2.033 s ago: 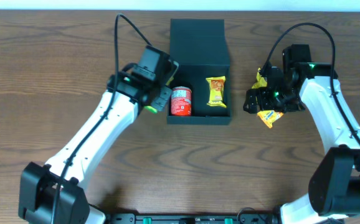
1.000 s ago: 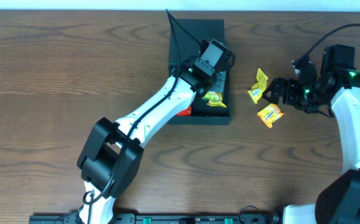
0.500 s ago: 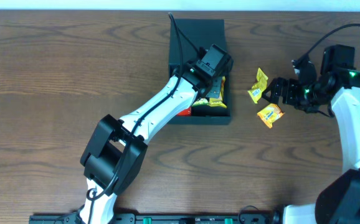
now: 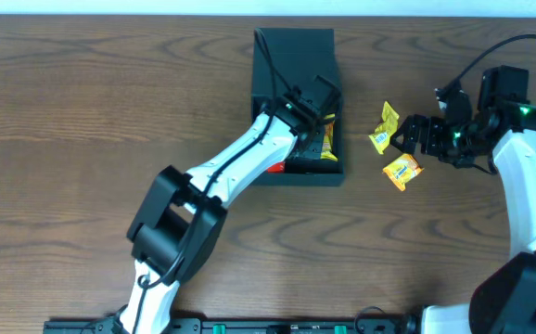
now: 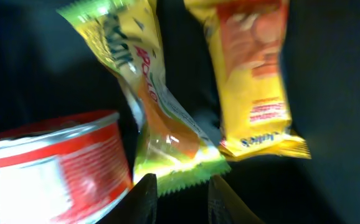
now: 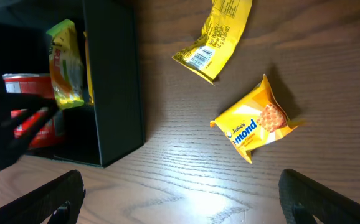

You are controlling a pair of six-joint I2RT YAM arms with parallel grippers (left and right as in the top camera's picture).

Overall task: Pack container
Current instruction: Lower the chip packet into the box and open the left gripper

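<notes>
Container sat centre-far; can and packets inside. Left gripper reached in, jaws slightly parted, green packet just beyond tips, not clamped. Right gripper gaped wide, empty. Square yellow packet lay just near-left of it, right of container. Right arm judged nearer.

The left gripper, beside the container's outer wall two seconds ago, now reaches inside it, jaws parting. The green packet it carried lies just ahead of its fingertips, between red can and yellow packet. The right gripper has drawn back from the loose packet.
</notes>
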